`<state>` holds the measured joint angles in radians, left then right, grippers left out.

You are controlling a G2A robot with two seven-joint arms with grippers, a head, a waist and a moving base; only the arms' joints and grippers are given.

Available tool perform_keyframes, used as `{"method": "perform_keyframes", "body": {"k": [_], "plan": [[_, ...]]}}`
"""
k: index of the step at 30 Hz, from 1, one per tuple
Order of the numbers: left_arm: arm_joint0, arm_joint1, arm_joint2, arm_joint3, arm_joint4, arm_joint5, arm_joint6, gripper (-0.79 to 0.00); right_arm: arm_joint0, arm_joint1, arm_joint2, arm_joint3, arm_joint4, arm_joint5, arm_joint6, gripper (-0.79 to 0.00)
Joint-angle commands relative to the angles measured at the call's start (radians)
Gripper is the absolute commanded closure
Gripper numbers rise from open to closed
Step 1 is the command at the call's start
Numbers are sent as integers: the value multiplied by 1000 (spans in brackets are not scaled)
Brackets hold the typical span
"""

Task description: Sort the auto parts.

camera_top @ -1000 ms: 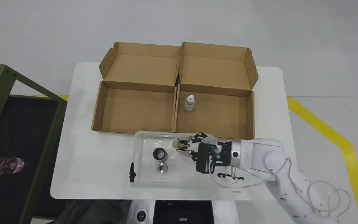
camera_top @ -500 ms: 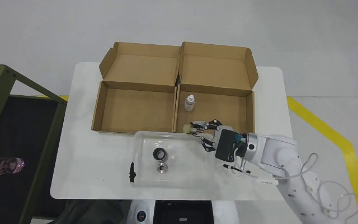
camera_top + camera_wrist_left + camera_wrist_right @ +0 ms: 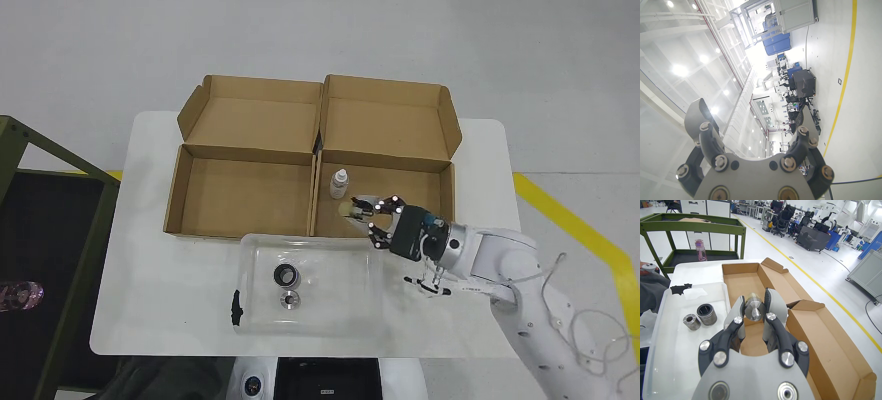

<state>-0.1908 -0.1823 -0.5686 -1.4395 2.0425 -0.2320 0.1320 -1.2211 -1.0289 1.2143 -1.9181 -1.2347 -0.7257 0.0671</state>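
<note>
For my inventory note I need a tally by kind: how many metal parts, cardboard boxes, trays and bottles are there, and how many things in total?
Trays: 1, the clear tray.
Cardboard boxes: 2, the left box and the right box.
Metal parts: 3, the shaft piece in the right gripper, the bearing and the bushing in the clear tray.
Bottles: 1, the white bottle.
Total: 7.

- Two boxes sit side by side on the far half of the table (image 3: 140,280), the left box (image 3: 245,195) touching the right box (image 3: 400,200).
- A small bottle (image 3: 340,183) stands in the right box, near its left wall.
- The tray (image 3: 260,312) lies just before both boxes; inside it, a bearing (image 3: 287,275) sits just behind a bushing (image 3: 290,300).
- The right gripper (image 3: 358,210) clamps a metal cylinder (image 3: 346,207) above the right box's near-left corner.
</note>
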Motion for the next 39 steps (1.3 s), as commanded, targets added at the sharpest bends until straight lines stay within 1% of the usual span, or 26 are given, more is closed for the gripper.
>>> {"method": "perform_keyframes", "body": {"k": [1,12,22,29,39], "plan": [[0,0,0,0,0,0,0,-785,19,-2,-4,20,16,4,24,0],[0,0,0,0,0,0,0,-785,130,-14,-33,139,79,38,168,0],[0,0,0,0,0,0,0,-785,209,-21,-70,221,104,17,302,0],[0,0,0,0,0,0,0,-785,270,-30,-122,292,98,3,382,0],[0,0,0,0,0,0,0,-785,361,-49,-199,380,52,19,484,0]]}}
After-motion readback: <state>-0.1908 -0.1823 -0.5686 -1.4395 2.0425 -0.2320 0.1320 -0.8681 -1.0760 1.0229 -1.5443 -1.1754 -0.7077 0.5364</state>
